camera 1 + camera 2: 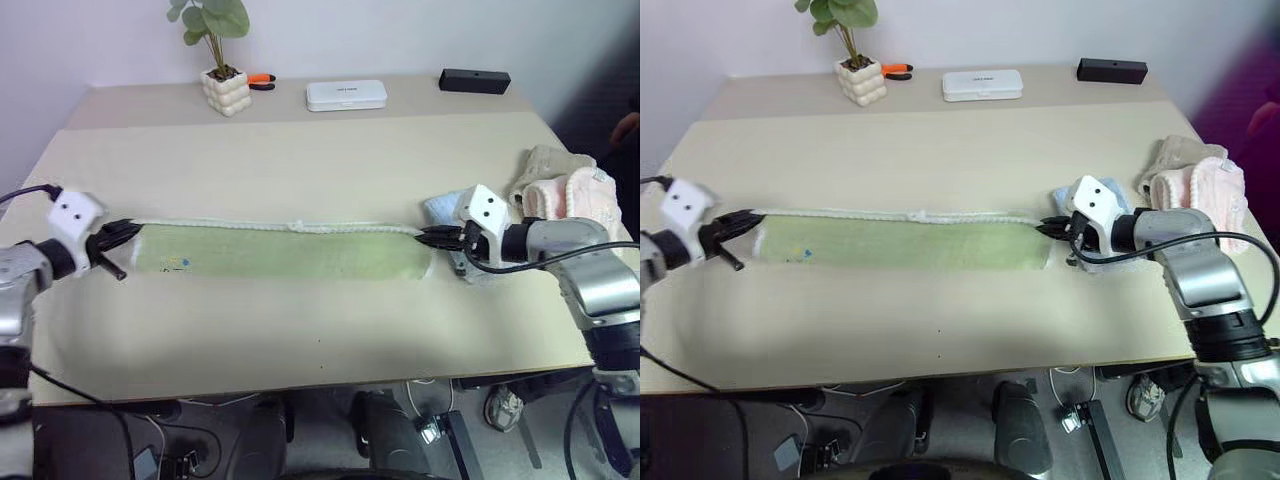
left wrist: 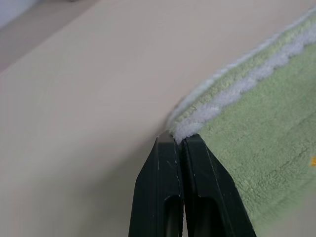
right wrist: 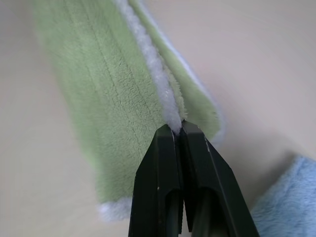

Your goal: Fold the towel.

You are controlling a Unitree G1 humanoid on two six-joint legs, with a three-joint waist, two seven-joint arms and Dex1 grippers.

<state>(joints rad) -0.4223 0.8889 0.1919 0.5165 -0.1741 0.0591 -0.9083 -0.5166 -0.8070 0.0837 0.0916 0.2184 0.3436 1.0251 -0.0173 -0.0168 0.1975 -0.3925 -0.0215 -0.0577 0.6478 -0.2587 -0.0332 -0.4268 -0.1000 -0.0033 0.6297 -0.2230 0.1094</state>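
Both my grippers, left [image 1: 128,231] and right [image 1: 424,237], pinch the towel [image 1: 285,251] corners mid-frame; first fold laid, next release.

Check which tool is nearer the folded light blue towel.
Right. The right tool grips the green towel end right beside the light blue towel; the left tool holds the opposite end, far across the table.

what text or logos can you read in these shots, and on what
No text can be read.
White box at the table's far edge: faint dark marking on its lid, too small to read.
Towel: small blue and yellow logo near the left gripper, too small to read.
Black box: no visible lettering.
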